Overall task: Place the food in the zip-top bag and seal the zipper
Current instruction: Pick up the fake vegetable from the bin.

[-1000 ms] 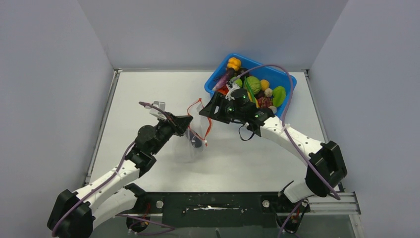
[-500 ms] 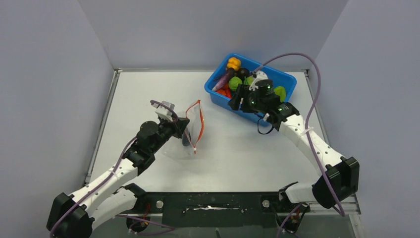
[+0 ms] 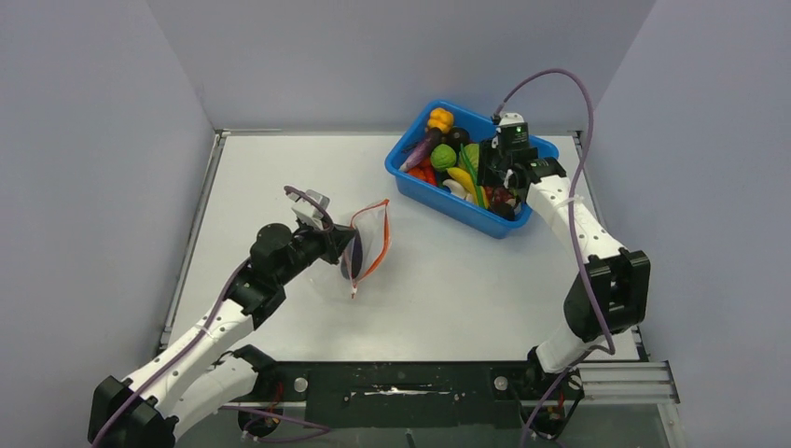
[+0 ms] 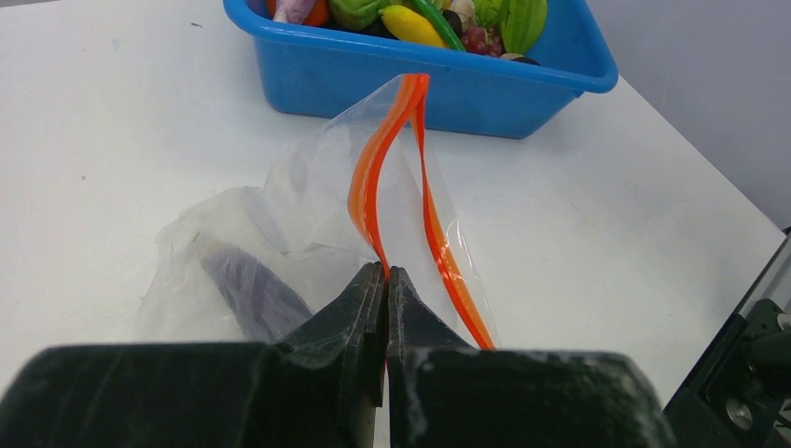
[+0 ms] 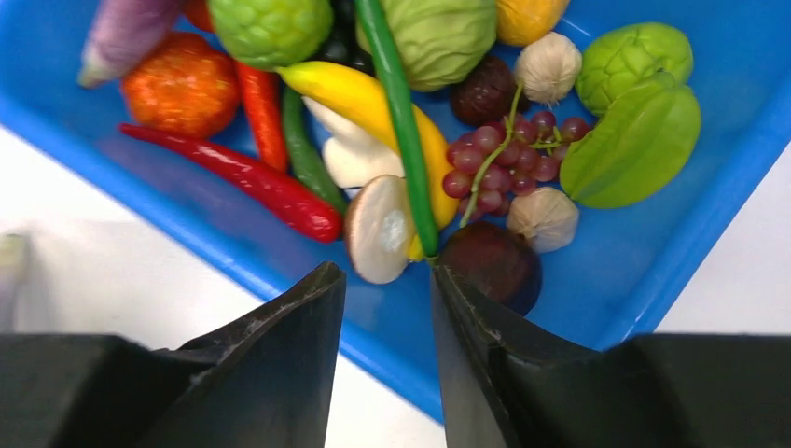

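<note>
Well to the left of the blue bin (image 3: 448,203), and nearer the arm bases than it, your left tool (image 4: 386,273) is fully closed. Its jaws are pinched on the red-orange zipper (image 4: 366,182) of the zip-top bag (image 4: 308,196). The bag is off the bin's left side, partly lifted, with its lower part slumped on the white table (image 3: 280,177).

From the left wrist view the two zipper strips stand apart, so the mouth gapes. The strips run up from the pinch toward the bin's near wall, and their far end shows in front of that wall. A dark purple eggplant (image 4: 252,285) lies inside the bag, at the end farthest from the bin.

Over the bin's right half, your right tool (image 5: 387,273) hangs with its tips pointing down into the load. Its jaws are partly open and have hold of nothing; the gap between them is bare.

Directly below that gap, inside the bin, a pale mushroom (image 5: 378,229) rests against the lower end of a long green pod (image 5: 403,121). The pod lies across a yellow banana (image 5: 359,93). In the right wrist view, going on left to right within the bin:
- A red chilli (image 5: 242,182) lies to the left of the mushroom.
- A dark round fruit (image 5: 494,263) sits just right of the pod's end.
- A bunch of grapes (image 5: 494,154) lies above that fruit.
- A green star fruit (image 5: 634,140) is near the bin's right wall.
</note>
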`<state>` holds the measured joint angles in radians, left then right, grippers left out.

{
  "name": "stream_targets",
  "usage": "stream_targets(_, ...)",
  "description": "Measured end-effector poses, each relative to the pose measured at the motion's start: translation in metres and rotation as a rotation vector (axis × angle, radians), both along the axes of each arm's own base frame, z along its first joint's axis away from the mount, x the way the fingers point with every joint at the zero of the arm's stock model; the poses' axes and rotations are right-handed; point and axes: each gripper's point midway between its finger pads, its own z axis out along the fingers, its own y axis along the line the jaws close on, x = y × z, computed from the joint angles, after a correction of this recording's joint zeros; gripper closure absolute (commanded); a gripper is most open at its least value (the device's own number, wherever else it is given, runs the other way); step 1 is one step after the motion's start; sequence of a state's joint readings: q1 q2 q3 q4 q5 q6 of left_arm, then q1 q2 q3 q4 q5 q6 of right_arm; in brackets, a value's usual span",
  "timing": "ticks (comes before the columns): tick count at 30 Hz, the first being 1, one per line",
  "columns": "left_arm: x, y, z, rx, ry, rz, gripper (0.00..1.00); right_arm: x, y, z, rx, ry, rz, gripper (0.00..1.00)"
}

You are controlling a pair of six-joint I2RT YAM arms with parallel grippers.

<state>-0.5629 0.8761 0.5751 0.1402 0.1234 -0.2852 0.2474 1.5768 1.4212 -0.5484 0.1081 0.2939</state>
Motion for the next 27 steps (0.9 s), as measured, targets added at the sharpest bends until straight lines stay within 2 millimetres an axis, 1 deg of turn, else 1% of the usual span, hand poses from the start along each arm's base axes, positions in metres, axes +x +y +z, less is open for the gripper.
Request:
stream_targets(4,0.0,0.004,0.0,-0.016,0.014,-0.027,1.0,0.01,-0.013,-0.028,-0.071,0.057,0.01,0.64)
stream_targets(7,0.004,0.014,-0.004,-0.001,0.028,-0.027,1.0,0.02,-0.018,-0.039,-0.103,0.072,0.027,0.63)
stream_targets(10,0.005,0.021,-0.011,0.035,0.041,-0.023,1.0,0.032,-0.022,-0.043,-0.125,0.07,0.035,0.62)
stream_targets(12,0.002,0.023,-0.013,0.054,0.036,-0.033,1.0,0.04,-0.026,-0.046,-0.135,0.067,0.037,0.62)
stream_targets(17,-0.007,0.028,-0.001,0.056,-0.039,-0.039,1.0,0.053,-0.033,-0.058,-0.128,0.082,0.052,0.62)
stream_targets(19,-0.009,0.029,0.0,0.052,-0.052,-0.039,1.0,0.058,-0.034,-0.061,-0.116,0.083,0.063,0.61)
stream_targets(21,-0.01,0.029,-0.003,0.051,-0.051,-0.042,1.0,0.061,-0.032,-0.063,-0.094,0.079,0.086,0.6)
stream_targets(24,-0.011,0.028,-0.008,0.054,-0.04,-0.048,1.0,0.066,-0.026,-0.06,-0.059,0.055,0.117,0.61)
stream_targets(27,-0.012,0.028,-0.011,0.058,-0.034,-0.049,1.0,0.074,-0.019,-0.06,-0.037,0.041,0.142,0.69)
